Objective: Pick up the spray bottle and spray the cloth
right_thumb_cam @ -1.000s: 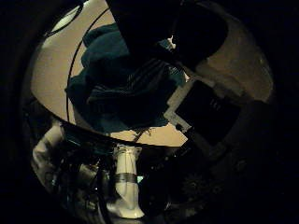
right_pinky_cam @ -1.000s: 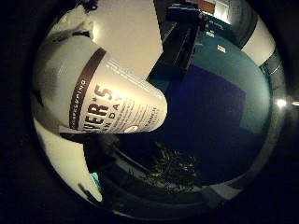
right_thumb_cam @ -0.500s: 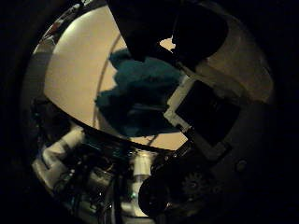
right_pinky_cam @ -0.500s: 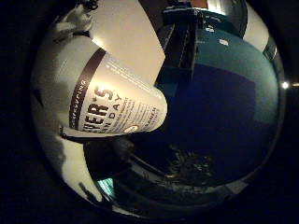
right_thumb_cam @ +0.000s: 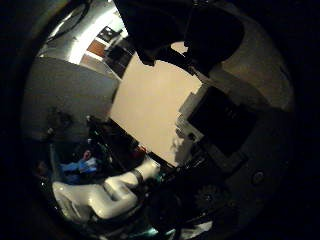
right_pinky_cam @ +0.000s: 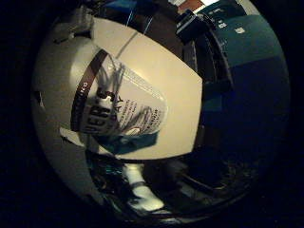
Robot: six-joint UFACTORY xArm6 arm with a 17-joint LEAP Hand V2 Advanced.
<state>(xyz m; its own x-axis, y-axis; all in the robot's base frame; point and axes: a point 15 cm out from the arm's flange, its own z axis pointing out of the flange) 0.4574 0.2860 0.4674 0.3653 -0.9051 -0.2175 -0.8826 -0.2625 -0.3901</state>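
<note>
The spray bottle [right_pinky_cam: 114, 95], white with a brown-banded printed label, fills much of the right little finger side palm view and lies close against the palm. My hand [right_thumb_cam: 215, 110] shows in the right thumb side palm view as black and white parts, with dark fingers [right_thumb_cam: 185, 30] curled in around the bottle's side. A small teal patch [right_pinky_cam: 140, 142] beside the bottle's lower end, at the pale table's edge, may be the cloth. The cloth does not show in the thumb side view.
The pale table top [right_thumb_cam: 150, 105] lies under the hand and also shows in the little finger side view [right_pinky_cam: 176, 81]. The white robot arm [right_thumb_cam: 100, 195] stands beside the table. Dark blue walls and furniture [right_pinky_cam: 247, 85] surround it.
Both views have swung, so the hand has turned with the bottle fixed against the palm. The teal cloth has passed out of the thumb side view, which now shows bare table.
</note>
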